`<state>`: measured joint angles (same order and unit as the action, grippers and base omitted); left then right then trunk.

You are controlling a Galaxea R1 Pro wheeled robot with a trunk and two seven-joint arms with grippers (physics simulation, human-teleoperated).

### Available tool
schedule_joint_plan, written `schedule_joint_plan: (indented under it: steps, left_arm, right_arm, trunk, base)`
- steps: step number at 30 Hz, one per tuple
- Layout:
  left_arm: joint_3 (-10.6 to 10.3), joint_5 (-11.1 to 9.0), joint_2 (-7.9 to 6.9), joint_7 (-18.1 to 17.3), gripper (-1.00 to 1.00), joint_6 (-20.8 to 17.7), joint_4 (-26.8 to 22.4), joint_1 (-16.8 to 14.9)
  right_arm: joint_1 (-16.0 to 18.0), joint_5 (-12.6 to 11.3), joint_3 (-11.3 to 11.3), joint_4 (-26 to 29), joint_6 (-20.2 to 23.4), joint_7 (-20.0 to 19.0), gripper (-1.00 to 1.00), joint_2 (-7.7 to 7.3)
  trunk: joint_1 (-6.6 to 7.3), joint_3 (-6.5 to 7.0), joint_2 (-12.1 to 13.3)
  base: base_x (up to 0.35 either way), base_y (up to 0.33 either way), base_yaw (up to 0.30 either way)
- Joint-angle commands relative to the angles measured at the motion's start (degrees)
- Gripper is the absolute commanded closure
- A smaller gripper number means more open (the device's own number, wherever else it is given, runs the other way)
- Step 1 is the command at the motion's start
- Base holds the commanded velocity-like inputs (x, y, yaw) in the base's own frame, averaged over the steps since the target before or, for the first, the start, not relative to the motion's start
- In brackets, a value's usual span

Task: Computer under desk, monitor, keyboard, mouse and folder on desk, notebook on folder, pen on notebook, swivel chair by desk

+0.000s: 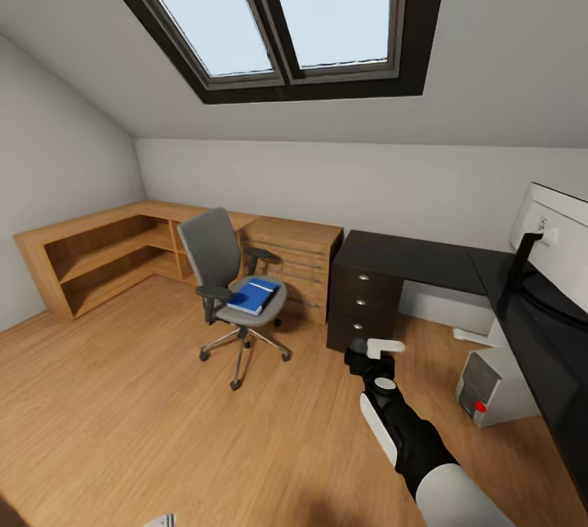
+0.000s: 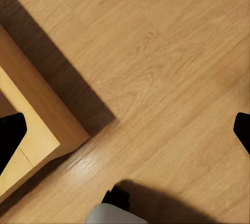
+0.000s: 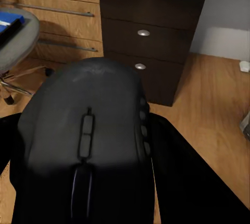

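Our right gripper (image 3: 86, 182) is clamped on the mouse (image 3: 88, 130), a smooth, rounded matte-black shell with a scroll wheel. Just ahead stands the desk (image 1: 425, 257), glossy black, its three-drawer unit square-edged. Beyond the claw to its left, the grey upholstered swivel chair (image 1: 214, 253) carries the flat blue folder (image 1: 253, 296), with open plank floor (image 1: 122, 429) between. Our left gripper (image 2: 125, 130) hangs spread open over wood grain.
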<state>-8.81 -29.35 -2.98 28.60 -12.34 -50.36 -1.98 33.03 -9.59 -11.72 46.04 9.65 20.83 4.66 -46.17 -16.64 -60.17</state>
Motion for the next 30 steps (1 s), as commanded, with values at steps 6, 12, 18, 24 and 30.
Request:
schedule_joint_plan:
  steps: [6, 12, 18, 24, 30]
  left_arm:
    - [-0.3, -0.4, -0.01, -2.0, -1.00, -0.4, 2.8, 0.0]
    - [-0.3, -0.4, 0.08, -3.3, -1.00, -0.3, 3.3, 0.0]
    - [-0.2, -0.4, 0.09, -3.3, -1.00, -0.3, 3.3, 0.0]
    - [-0.2, -0.4, 0.08, -3.3, -1.00, -0.3, 3.3, 0.0]
    - [-0.2, -0.4, 0.09, -3.3, -1.00, -0.3, 3.3, 0.0]
  right_arm:
    - [0.1, -0.6, -0.1, 0.1, 0.1, 0.5, 1.00, 0.00]
    - [0.0, -0.6, -0.2, 0.1, 0.1, 0.5, 1.00, 0.00]
    - [0.1, -0.6, -0.2, 0.1, 0.1, 0.5, 1.00, 0.00]
    - [0.0, -0.6, -0.2, 0.1, 0.1, 0.5, 1.00, 0.00]
    - [0.1, -0.6, -0.2, 0.1, 0.1, 0.5, 1.00, 0.00]
  trunk:
    - [-0.04, -0.08, 0.0]
    - [-0.04, -0.08, 0.0]
    - [-0.04, -0.08, 0.0]
    - [-0.04, -0.08, 0.0]
    - [-0.04, -0.08, 0.0]
  base:
    - [0.321, 0.002, 0.018]
    - [0.324, 0.000, 0.000]
    - [0.325, 0.000, 0.000]
    - [0.325, 0.000, 0.000]
    - [0.325, 0.000, 0.000]
